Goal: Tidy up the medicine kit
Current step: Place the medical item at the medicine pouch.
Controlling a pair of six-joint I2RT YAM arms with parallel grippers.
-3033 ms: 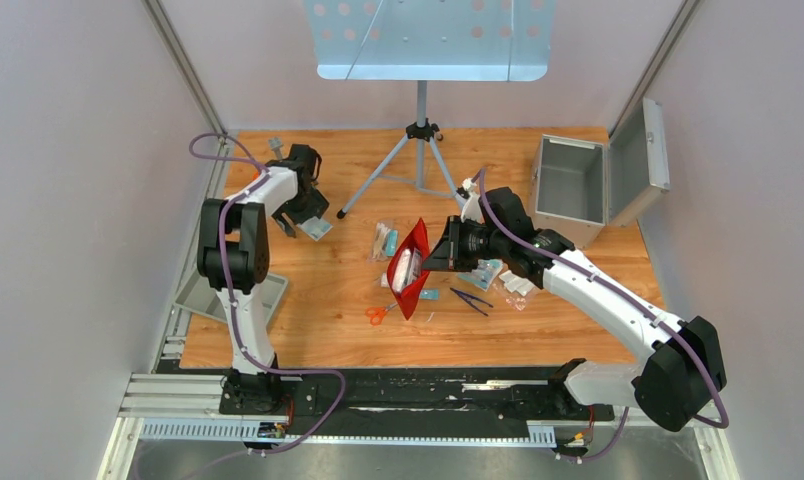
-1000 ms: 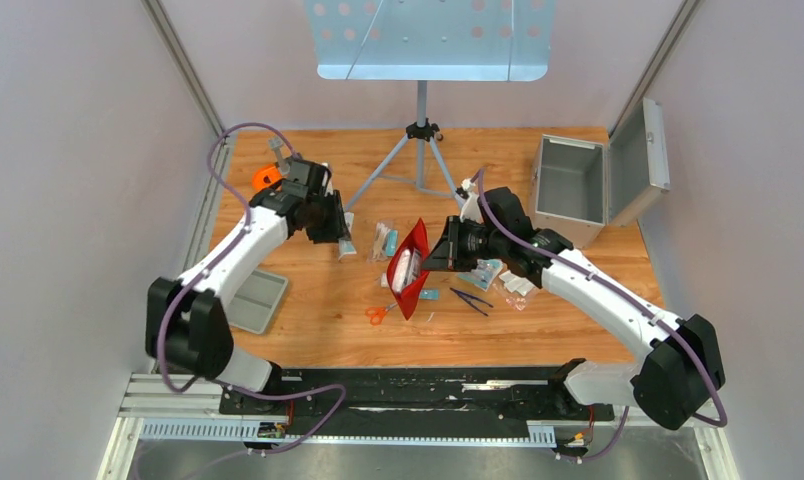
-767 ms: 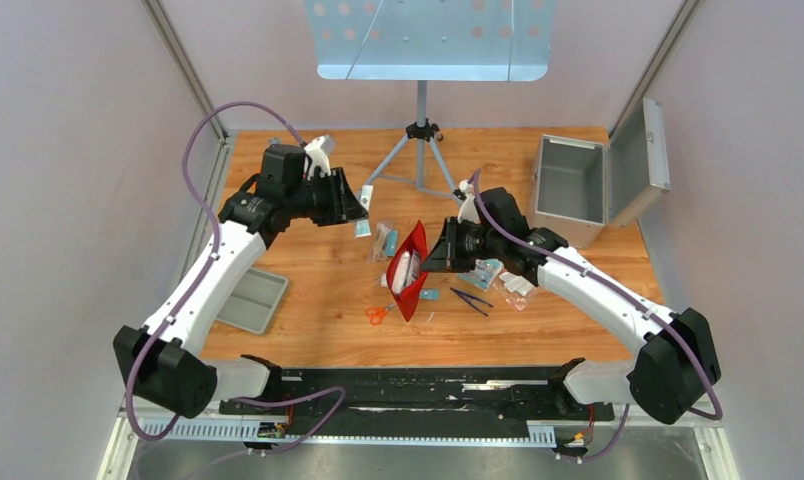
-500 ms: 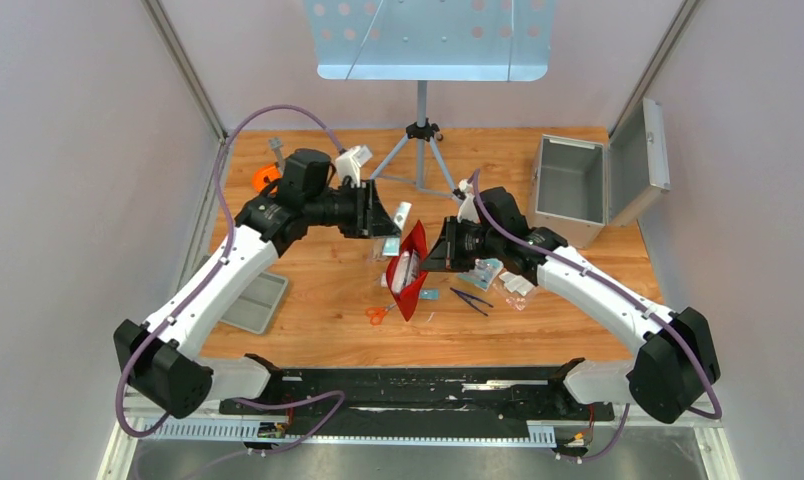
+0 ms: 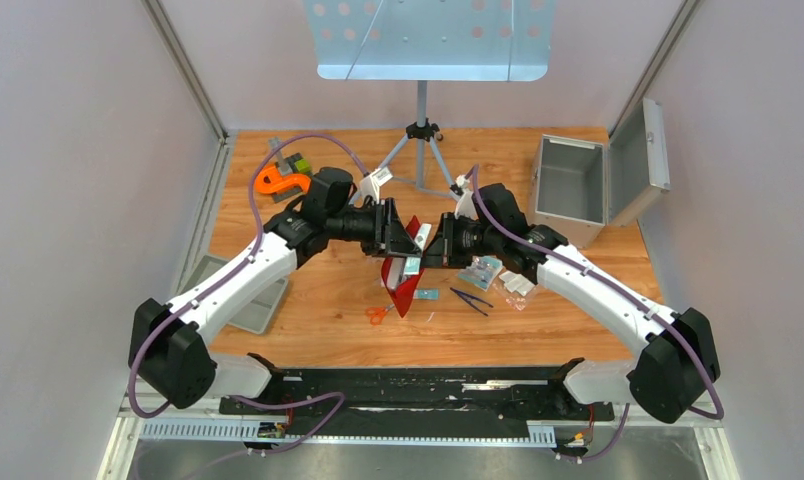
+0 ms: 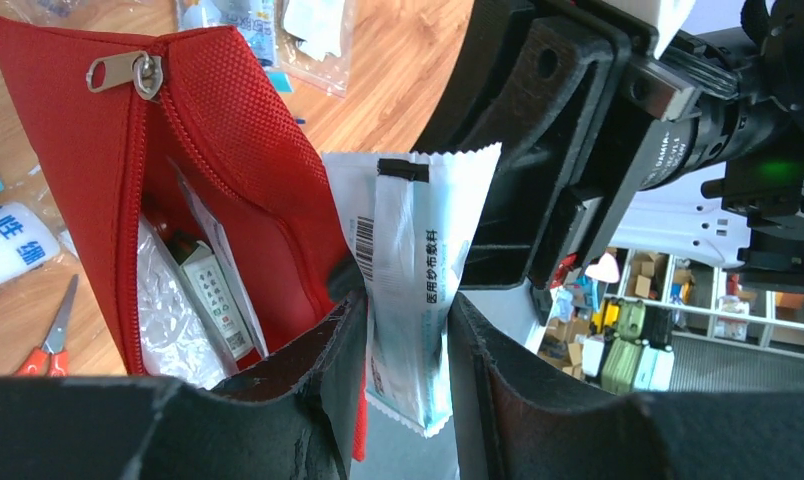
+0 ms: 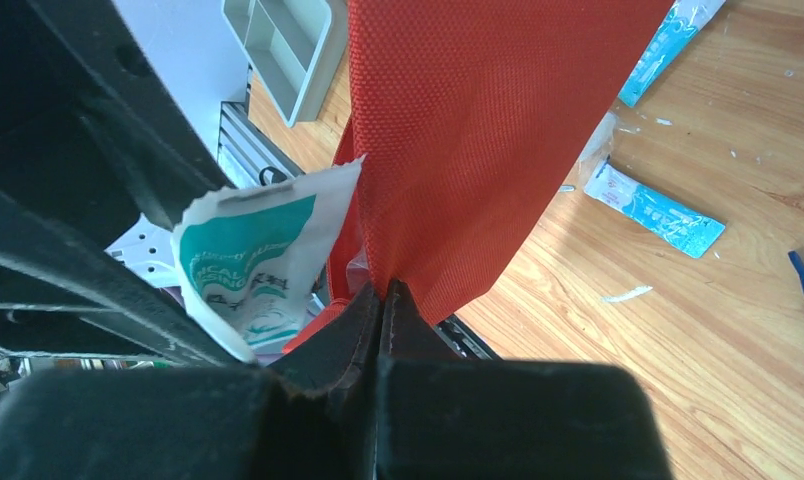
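The red zip pouch (image 5: 401,280) hangs open at the table's middle, its upper edge pinched in my shut right gripper (image 7: 383,300); its red fabric (image 7: 488,130) takes up the upper middle of that wrist view. My left gripper (image 6: 406,330) is part open around a white-and-teal sachet (image 6: 408,270), held just right of the pouch's open mouth (image 6: 168,280), where a small box and clear packets sit inside. The same sachet (image 7: 253,250) shows beside the pouch in the right wrist view and between the two grippers (image 5: 416,243) from above.
Loose packets (image 5: 483,272), blue tweezers (image 5: 471,298) and orange scissors (image 5: 377,314) lie around the pouch. A metal case (image 5: 578,185) stands open at the back right, a grey tray (image 5: 240,300) at the left edge, a tripod stand (image 5: 420,150) behind, an orange clamp (image 5: 281,180) back left.
My left arm has swung from the back left to the centre, carrying the sachet up to the pouch's mouth. The right arm has held the pouch still.
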